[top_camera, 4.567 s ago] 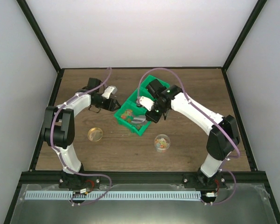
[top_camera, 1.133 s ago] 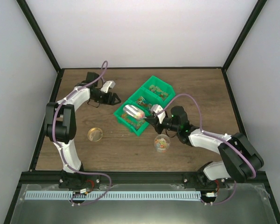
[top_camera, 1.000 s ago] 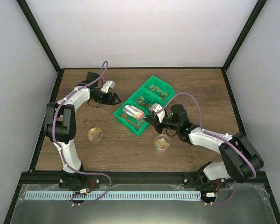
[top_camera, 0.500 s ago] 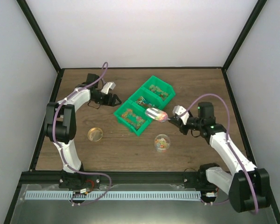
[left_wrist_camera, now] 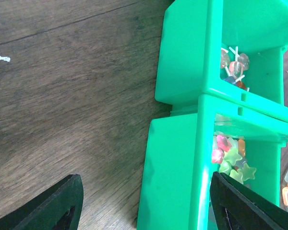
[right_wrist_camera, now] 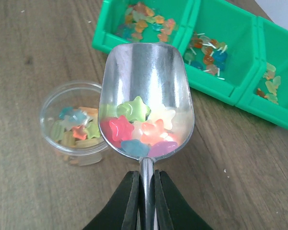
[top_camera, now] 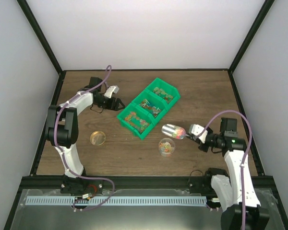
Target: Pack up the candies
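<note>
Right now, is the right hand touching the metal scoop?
Touching. In the right wrist view, the right hand has its fingers pressed against both sides of the metal scoop handle, with no gap.

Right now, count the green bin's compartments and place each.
3, in one diagonal row on the table: the nearest compartment, the middle compartment, and the farthest compartment toward the back wall. None seems hidden.

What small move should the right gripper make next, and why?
Probably move the scoop until its lip is over the cup, before tipping. The right gripper is shut on the scoop's handle, candies lie in its bowl, and the cup sits beside the scoop, not under its lip.
</note>
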`<move>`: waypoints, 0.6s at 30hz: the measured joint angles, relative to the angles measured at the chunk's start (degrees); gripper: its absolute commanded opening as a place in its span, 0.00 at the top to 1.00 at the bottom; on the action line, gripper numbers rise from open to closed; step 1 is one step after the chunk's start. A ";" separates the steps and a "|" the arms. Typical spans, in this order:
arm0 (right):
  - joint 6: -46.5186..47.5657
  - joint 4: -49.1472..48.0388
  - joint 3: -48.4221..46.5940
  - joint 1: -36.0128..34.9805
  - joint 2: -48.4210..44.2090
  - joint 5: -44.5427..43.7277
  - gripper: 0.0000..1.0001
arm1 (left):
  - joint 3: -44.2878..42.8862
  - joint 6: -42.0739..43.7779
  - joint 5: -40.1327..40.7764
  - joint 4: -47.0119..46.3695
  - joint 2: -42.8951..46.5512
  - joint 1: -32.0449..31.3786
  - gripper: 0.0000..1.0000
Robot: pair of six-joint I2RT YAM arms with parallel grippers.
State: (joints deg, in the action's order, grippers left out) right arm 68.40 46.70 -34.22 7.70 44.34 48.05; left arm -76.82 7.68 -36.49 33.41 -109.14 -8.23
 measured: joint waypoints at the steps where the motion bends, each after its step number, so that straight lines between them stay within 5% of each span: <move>1: 1.16 1.42 0.00 0.00 -0.83 0.00 0.99 | 0.35 -0.02 0.00 -0.15 0.07 -0.02 0.25; 18: 10.32 15.72 -0.26 0.04 -5.20 -6.38 0.99 | 1.68 -0.48 -0.22 -2.80 1.36 -0.07 0.25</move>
State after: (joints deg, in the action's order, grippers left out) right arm 78.72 62.41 -34.48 7.75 39.13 41.67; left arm -75.13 7.20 -36.71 30.61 -107.79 -8.29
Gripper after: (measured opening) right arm 0.093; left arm 0.748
